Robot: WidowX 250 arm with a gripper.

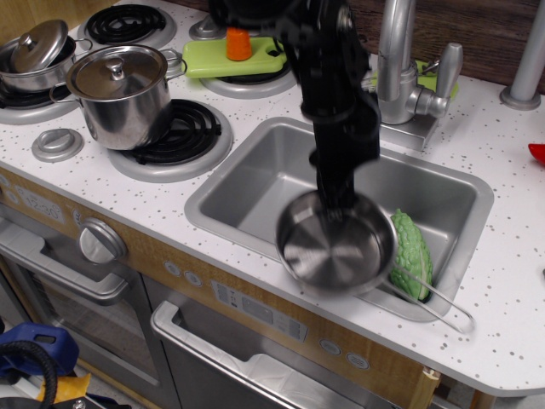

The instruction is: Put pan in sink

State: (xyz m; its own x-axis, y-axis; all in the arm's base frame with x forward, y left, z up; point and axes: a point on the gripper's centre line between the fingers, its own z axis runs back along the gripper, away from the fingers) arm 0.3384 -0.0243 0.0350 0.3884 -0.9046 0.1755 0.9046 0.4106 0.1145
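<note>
Steel pan, motion-blurred and tilted, hangs over the front edge of the sink, its wire handle reaching toward the worktop's front right corner. Black gripper clamps its far rim, fingertips smeared. A green vegetable is partly hidden behind the pan.

Bright, even light – the pan and arm smear with motion blur, steel pots glare
</note>
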